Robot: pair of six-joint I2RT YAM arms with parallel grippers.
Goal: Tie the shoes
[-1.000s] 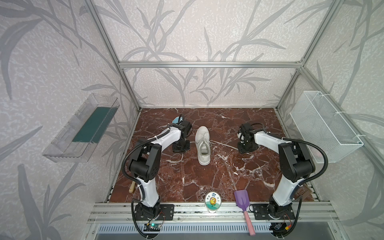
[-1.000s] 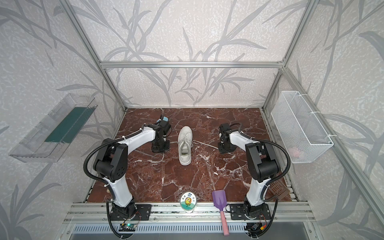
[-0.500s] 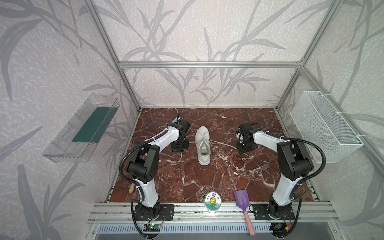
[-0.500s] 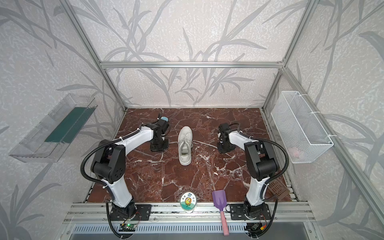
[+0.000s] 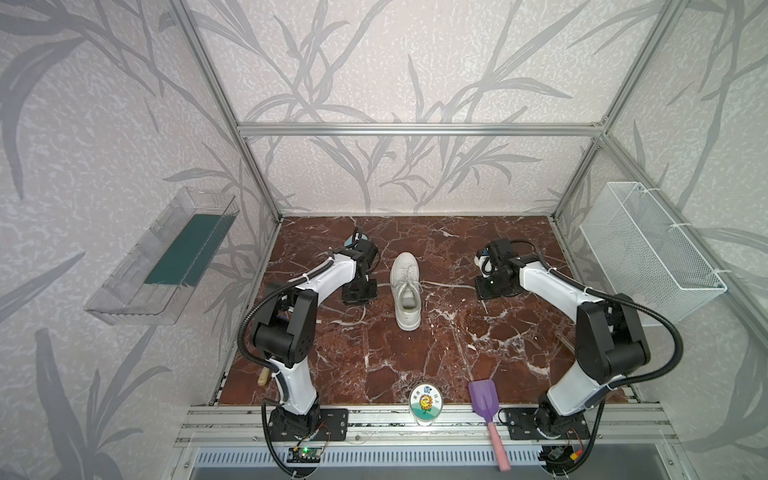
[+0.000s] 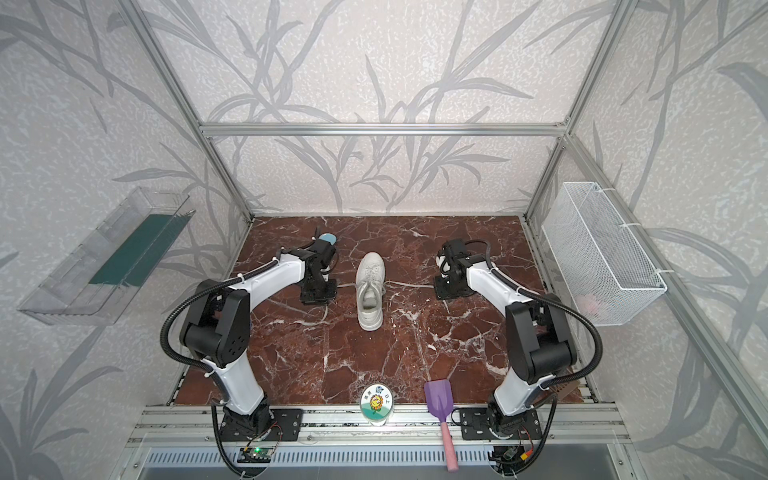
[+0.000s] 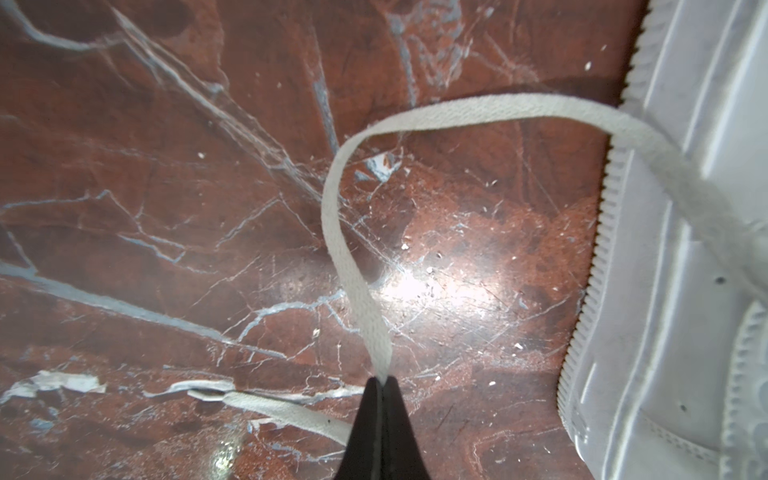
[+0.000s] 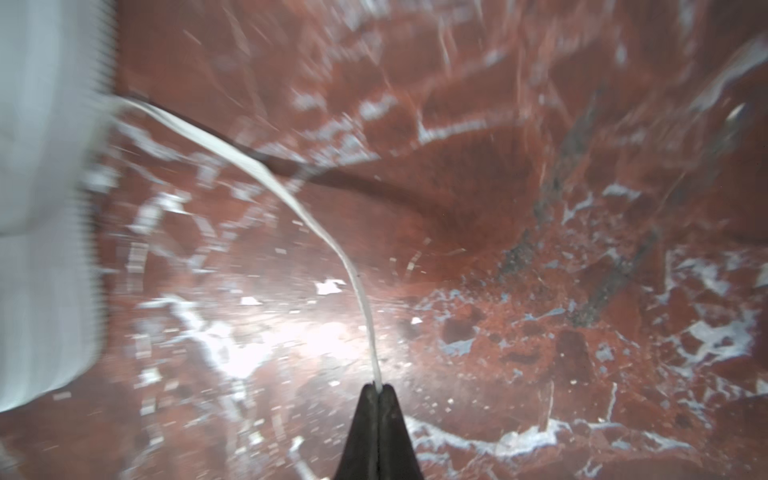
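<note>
The white sneaker (image 5: 406,297) (image 6: 370,297) stands in the middle of the red-brown marble counter (image 5: 415,365), a little below the centre of both top views. Its toe points to the upper edge of the frame and its heel to the lower edge. The laces are not tied.

The left lace (image 7: 353,266) leaves the sneaker at the right edge of the left wrist view. It curves over the counter and comes down into the black tips at the lower middle. The left jaws are closed on it. A further stretch of lace (image 7: 270,409) lies flat on the counter, lower left of the tips.

The right wrist view is blurred. There the right lace (image 8: 316,224) runs from the sneaker at the left edge to the lower middle, where the right jaws pinch it closed.

In a top view the left arm (image 5: 332,274) reaches down just left of the sneaker. The right arm (image 5: 540,282) is farther away on the right.

At the lower edge of the counter a round sunflower tin (image 5: 426,404) and a purple scoop (image 5: 484,405) lie near each other. A wire basket (image 5: 648,253) hangs on the right wall and a clear tray (image 5: 162,257) on the left wall.
</note>
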